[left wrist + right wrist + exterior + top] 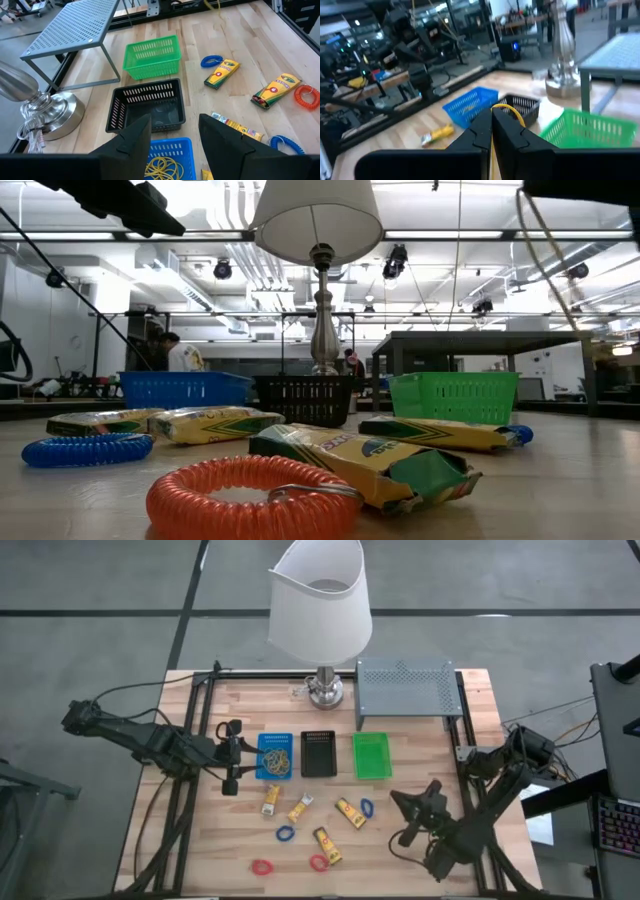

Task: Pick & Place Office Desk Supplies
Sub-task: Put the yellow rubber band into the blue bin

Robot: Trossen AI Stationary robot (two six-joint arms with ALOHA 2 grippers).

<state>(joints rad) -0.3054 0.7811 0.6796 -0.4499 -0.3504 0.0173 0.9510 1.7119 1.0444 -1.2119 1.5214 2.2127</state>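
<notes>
ITEM: thin tan rubber bands (161, 167) heaped in blue plastic basket (274, 755), directly below left gripper (172, 145), fingers apart, empty | STEP: drop judged done; next calls for bringing rubber band in right gripper to blue basket | right gripper (491, 131) pressed together, moving at right with yellow rubber band in its fingers | SURFACE: pale wood table (420, 765) | ROOM: open workshop, ceiling strip lights.

Open-plan robotics lab or workshop. Exposed ceiling ducts (250, 240) and strip lights (200, 235) overhead. Butcher-block worktable (200, 840) framed in black rails, cabling trailing at 9 and 3 o'clock. Keyboard (618, 825) at 4 o'clock. Further benches (470, 345), equipment racks and a person (180, 352) in the background.
</notes>
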